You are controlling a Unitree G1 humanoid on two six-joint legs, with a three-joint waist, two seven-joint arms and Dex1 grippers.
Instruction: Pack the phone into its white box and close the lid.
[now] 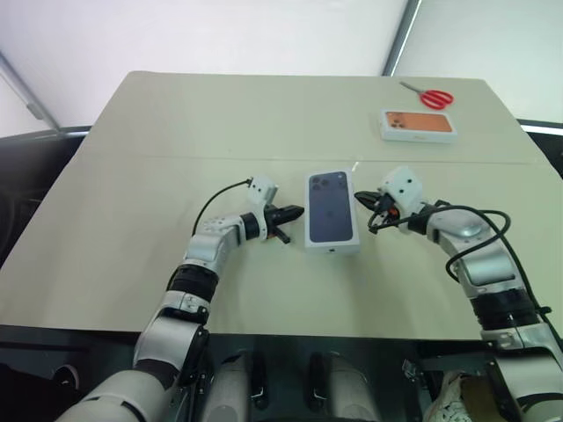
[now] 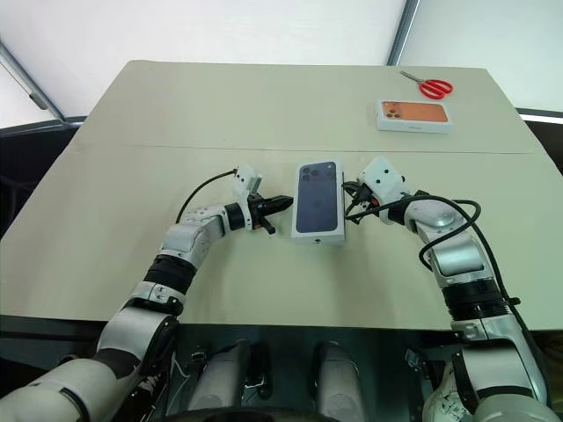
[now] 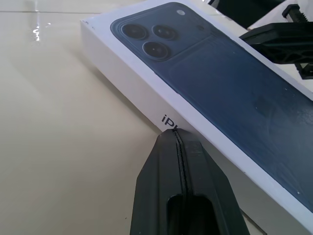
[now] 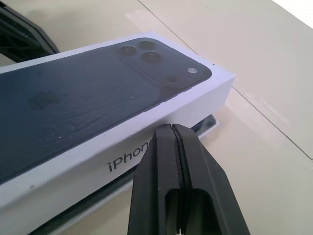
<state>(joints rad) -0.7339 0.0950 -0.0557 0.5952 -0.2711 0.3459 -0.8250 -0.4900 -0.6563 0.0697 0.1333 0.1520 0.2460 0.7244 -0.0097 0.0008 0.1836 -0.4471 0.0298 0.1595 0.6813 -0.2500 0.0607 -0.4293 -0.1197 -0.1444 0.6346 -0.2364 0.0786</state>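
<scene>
Both head eyes look down over the counter (image 1: 106, 264); each wrist camera sits close against an opposite long side of the lid (image 3: 230, 93).

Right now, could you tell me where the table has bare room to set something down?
Bare: the whole stretch left of the left gripper, and the near strip below the lid. Crowded: the centre, with the right gripper flanking it, and the far right corner with scissors and orange-phone box.

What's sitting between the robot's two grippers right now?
The lid, blue phone print up, lies between the shut left gripper and shut right gripper, seen from the head views.
</scene>
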